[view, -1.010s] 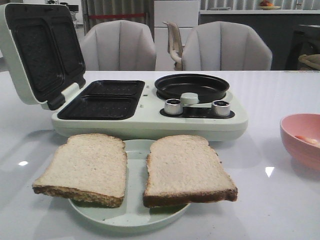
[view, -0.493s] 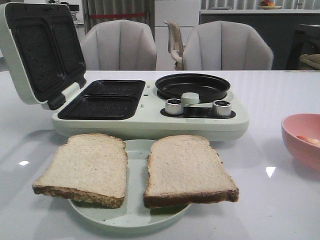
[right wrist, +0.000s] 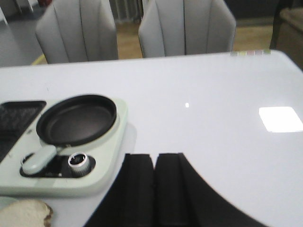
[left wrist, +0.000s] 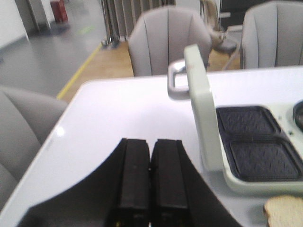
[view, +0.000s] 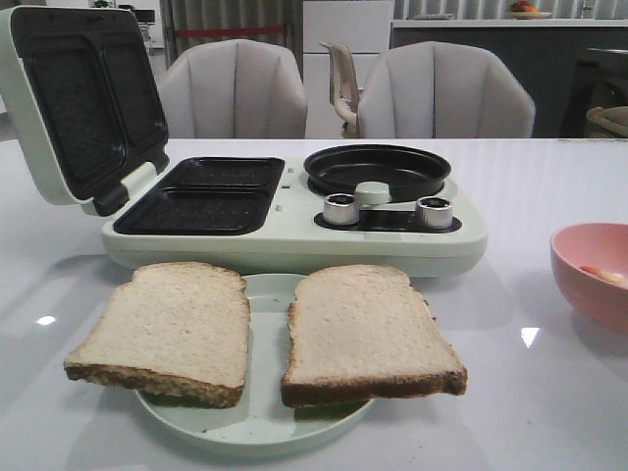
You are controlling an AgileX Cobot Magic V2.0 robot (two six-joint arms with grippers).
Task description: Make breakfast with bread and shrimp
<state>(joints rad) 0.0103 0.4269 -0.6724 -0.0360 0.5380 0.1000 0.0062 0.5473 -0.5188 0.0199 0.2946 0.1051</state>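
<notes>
- We see the two square slices of pale sandwich bread with brown crusts [view: 265,334] lying side by side on a round pale-green plate [view: 257,432], just in front of the mint-green breakfast maker [view: 294,231]; both slices overhang the plate's rim.
- Neither slice is touched; a corner of one shows in each wrist view.
- The shrimp [view: 601,274] we can only glimpse as a pale orange-pink bit inside the pink round bowl [view: 592,275], well to the right of the breakfast maker; how many pieces there are we cannot tell.
- The breakfast maker's lid stands open at its left end, baring two dark smooth trays [view: 201,196]; its black round pan [view: 377,170] sits at the right end behind two silver knobs [view: 340,209].
- Our left gripper [left wrist: 149,177] is pressed together, holding nothing, above the white tabletop [view: 549,392] left of the breakfast maker's raised lid.
- Our right gripper [right wrist: 154,187] is likewise pressed together and empty, above the tabletop right of the breakfast maker.
- We judge nothing has begun: bread unloaded, shrimp in the bowl.
- Risks: a soft overhanging slice may fold, tear or tip the plate when pinched at its edge; the left arm may knock the upright lid; small curled shrimp may slip out against the bowl's wall.
</notes>
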